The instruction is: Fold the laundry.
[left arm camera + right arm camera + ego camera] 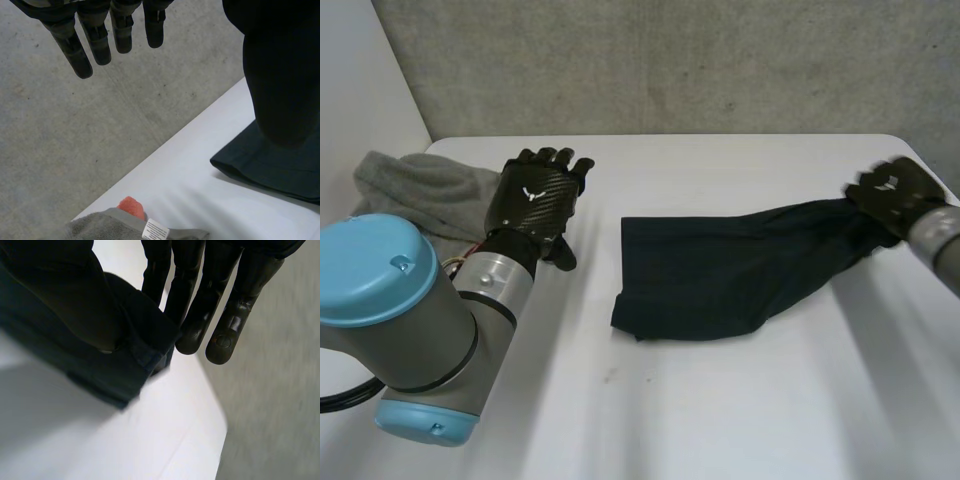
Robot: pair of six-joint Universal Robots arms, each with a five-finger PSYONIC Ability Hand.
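1. Three pieces of laundry lie on the white surface (720, 400): a dark cloth (710, 270) from the middle toward the right, a grey towel (415, 190) bunched at the far left corner, and a coral-red piece peeking out by it.
2. The right hand (895, 195) has the dark cloth's right end. Its fingers (192, 315) are nearly straight and close together, pinching the fabric against the thumb. That end is drawn out into a narrow tail that appears raised, while the rest lies flat.
3. The left hand (535, 195) hovers between the dark and grey pieces, just beside the towel, holding nothing. Its fingers (97, 42) hang relaxed and slightly spread.
4. The step in hand looks like a fold of the dark cloth, with one end gripped and ready to be carried across. The towel appears untouched, its white label (156, 230) showing at a hem.
5. The next move likely calls for the right hand to bring its end leftward over the flat part with the pinch kept firm. The left hand could press the cloth's left edge so it doesn't slide.
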